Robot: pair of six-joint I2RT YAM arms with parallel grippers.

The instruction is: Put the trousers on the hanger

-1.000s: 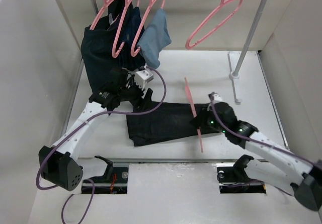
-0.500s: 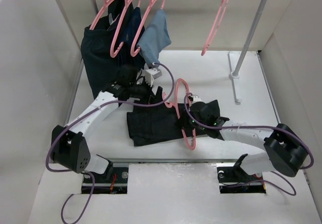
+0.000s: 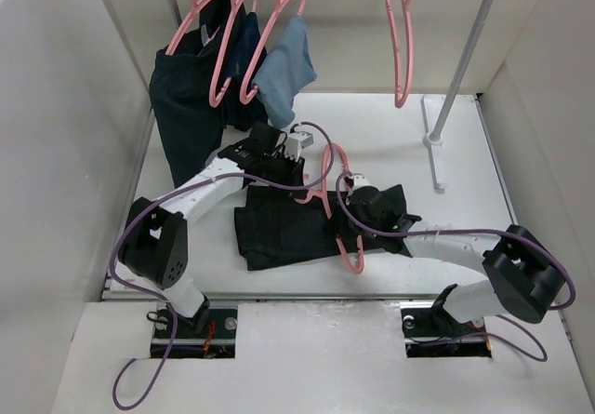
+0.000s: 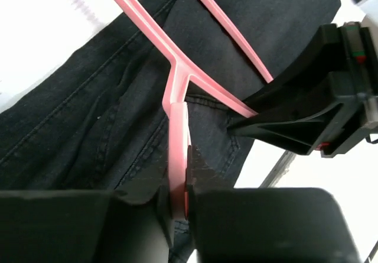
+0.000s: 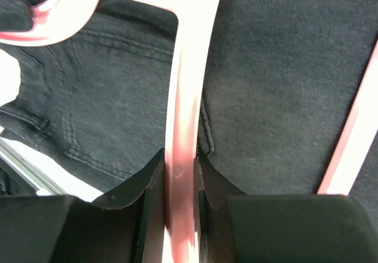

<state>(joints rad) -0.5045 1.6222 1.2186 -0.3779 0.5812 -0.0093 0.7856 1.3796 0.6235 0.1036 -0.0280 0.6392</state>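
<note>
Over the black trousers (image 3: 279,233), laid out flat at mid-table, the pink hanger (image 4: 176,121) is held twice: the left gripper (image 4: 177,186) pinches one thin bar and the right gripper (image 5: 180,168) pinches another.

Robotics lab test cell, not a home or a shop. Shown by plain white panel walls (image 3: 56,107) boxing in a flat white tabletop (image 3: 390,126). Purple cables (image 3: 115,391) trailing from rectangular black cut-outs (image 3: 200,326) in the near deck. White metal garment-rail upright (image 3: 468,51) carrying thin pink plastic hangers (image 3: 407,46).
</note>
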